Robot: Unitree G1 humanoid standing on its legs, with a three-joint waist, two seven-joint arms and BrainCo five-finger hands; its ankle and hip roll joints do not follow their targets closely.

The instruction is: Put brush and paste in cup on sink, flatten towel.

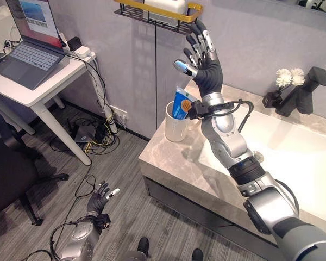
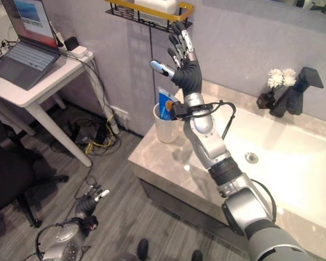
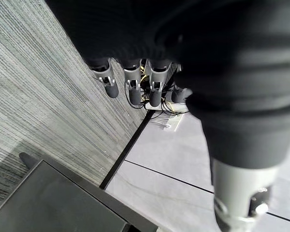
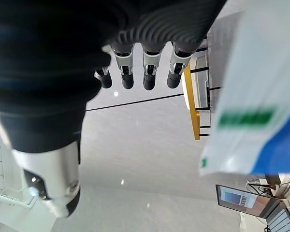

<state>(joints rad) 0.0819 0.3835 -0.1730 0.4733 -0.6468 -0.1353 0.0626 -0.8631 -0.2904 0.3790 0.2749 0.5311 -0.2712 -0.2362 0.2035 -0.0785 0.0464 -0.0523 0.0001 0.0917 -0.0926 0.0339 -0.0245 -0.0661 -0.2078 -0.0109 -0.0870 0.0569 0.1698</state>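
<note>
A white cup stands on the grey stone counter at the sink's left end. A blue and white toothpaste tube leans inside it, also close up in the right wrist view. My right hand is raised above the cup, fingers straight and spread, holding nothing, just under the wall shelf. My left hand hangs low over the floor with its fingers relaxed and empty.
A yellow-edged wire shelf hangs on the wall above the cup. The white basin has a black faucet and white flowers. A white desk with a laptop stands at left, cables under it, and a black chair.
</note>
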